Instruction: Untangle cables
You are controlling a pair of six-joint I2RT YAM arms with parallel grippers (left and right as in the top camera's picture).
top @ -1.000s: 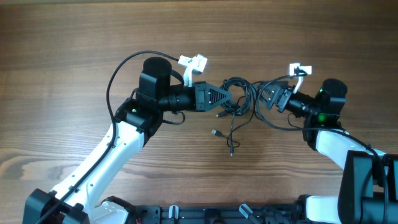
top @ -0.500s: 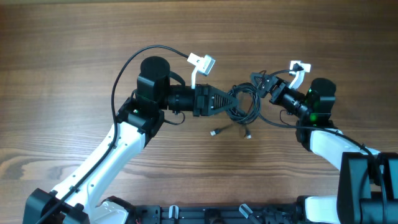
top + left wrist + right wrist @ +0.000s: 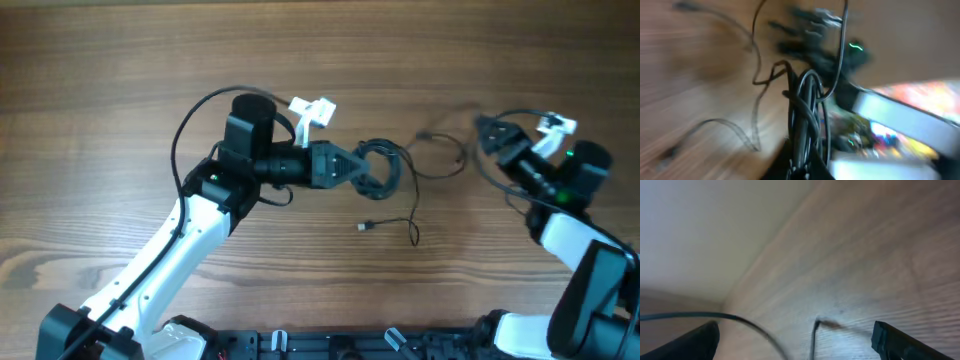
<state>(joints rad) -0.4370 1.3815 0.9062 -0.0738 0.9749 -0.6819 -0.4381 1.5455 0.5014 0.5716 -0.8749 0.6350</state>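
The cables are thin black cords. A looped bundle [image 3: 385, 172] hangs from my left gripper [image 3: 368, 170], which is shut on it; in the left wrist view the coils [image 3: 805, 110] rise straight out of that gripper [image 3: 805, 172]. One strand trails down to a small plug [image 3: 365, 227] on the wood. The bundle's other loose end lies blurred between the two arms. My right gripper [image 3: 488, 132] stands open to the right of it. In the right wrist view a cord end [image 3: 815, 332] lies on the table between its wide-apart fingers [image 3: 897, 341], ungripped.
The wooden table [image 3: 120, 90] fills the overhead view. The left arm's own thick black cable [image 3: 195, 115] arcs over its wrist. The right arm's base [image 3: 590, 290] sits at the lower right edge.
My right gripper has swung away to the right, off the tangle, and one loose end of it now lies stretched out between the arms. My left gripper keeps its hold on the bundle.
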